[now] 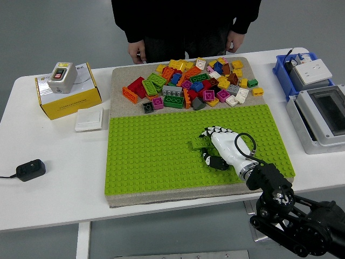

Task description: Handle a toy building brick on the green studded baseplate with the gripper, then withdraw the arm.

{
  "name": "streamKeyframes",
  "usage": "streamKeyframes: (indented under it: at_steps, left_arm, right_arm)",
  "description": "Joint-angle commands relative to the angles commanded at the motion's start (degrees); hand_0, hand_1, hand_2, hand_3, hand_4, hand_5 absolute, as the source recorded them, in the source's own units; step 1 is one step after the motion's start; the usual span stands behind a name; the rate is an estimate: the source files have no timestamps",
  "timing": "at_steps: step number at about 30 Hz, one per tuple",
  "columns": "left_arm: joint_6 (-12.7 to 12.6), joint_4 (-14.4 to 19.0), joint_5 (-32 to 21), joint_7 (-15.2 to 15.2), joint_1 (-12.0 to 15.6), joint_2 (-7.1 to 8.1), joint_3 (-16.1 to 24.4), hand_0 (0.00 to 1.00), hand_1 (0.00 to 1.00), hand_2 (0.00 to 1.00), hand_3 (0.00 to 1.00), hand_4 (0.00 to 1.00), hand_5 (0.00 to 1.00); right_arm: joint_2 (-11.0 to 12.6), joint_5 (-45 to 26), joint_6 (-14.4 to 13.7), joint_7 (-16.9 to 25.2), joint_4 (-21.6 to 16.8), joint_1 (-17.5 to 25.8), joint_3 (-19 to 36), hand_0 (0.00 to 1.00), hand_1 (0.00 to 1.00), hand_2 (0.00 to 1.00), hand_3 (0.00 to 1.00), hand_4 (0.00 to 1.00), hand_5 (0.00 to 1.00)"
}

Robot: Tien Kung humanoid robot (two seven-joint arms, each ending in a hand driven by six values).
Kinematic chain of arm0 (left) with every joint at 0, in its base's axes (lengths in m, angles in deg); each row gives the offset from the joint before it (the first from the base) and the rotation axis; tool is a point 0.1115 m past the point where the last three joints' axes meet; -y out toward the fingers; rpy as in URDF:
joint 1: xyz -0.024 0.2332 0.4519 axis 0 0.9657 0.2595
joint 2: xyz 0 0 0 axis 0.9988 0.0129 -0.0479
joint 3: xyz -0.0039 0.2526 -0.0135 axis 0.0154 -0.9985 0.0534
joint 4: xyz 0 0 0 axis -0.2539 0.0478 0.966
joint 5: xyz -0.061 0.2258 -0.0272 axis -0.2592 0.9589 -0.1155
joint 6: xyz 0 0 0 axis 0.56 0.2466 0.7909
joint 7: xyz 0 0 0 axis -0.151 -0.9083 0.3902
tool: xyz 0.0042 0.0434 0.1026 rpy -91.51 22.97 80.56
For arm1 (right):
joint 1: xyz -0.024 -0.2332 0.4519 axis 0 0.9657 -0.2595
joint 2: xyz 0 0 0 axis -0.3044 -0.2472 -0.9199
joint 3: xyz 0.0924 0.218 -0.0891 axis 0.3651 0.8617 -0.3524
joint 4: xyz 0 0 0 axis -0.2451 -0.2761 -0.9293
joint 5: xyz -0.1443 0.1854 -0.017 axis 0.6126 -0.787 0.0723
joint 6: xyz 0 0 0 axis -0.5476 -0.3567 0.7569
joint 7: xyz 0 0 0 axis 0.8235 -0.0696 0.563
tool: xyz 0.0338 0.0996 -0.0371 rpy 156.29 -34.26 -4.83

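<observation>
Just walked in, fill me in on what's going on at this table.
The right robot hand is down on the green studded baseplate, fingers curled around a green brick sitting on it. Behind the baseplate lies a pile of loose coloured bricks. A person stands at the far side, hands hanging, touching nothing. The left arm is out of view.
</observation>
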Motion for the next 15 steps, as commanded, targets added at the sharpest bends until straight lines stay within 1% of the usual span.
streamKeyframes:
  at_steps: [6, 15]
  left_arm:
    - [0.0, 0.0, 0.02, 0.0, -0.03, 0.02, 0.02, 0.685, 0.693, 0.677, 0.76, 0.434, 0.418]
    - [-0.03, 0.0, -0.06, 0.03, -0.19, 0.05, -0.05, 0.685, 0.693, 0.677, 0.759, 0.435, 0.419]
  right_arm:
    - [0.34, 0.49, 1.05, -0.85, -0.69, -0.58, -1.09, 0.86, 0.951, 0.935, 0.474, 0.433, 0.29]
    - [0.36, -0.04, 1.36, -0.93, -0.4, -1.77, -2.19, 0.861, 0.953, 0.954, 0.486, 0.44, 0.292]
